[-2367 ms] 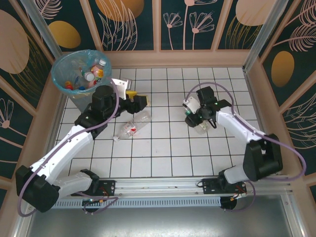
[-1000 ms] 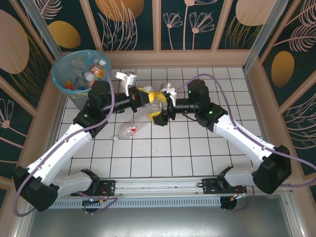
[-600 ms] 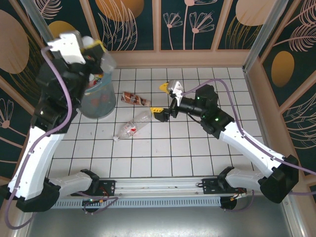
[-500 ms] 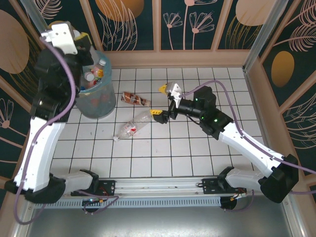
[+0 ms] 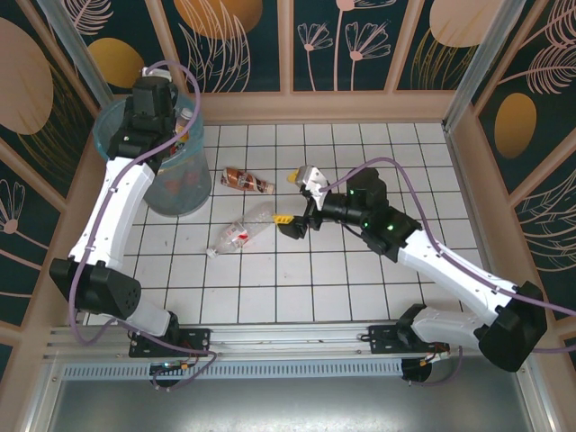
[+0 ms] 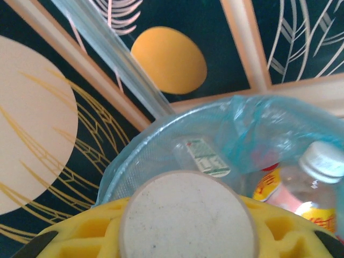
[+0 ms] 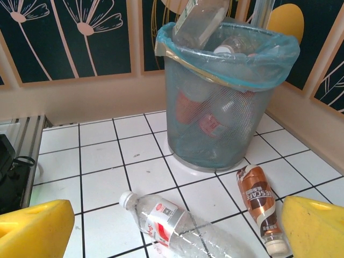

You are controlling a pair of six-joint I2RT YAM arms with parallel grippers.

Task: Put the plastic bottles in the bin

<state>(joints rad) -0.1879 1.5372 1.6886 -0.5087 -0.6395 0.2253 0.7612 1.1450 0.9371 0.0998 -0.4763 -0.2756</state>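
Right tool is hovering spread wide near clear red-labelled bottle lying on counter beside brown Nescafe bottle | left tool is hanging over bin, closed on an object

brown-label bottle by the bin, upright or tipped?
Tipped. The brown-label bottle lies on its side on the tiles just outside the bin, cap end pointing away from it.

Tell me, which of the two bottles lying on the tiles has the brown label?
The shorter bottle, lying close to the bin. The longer bottle beside it is clear with a red-and-white label.
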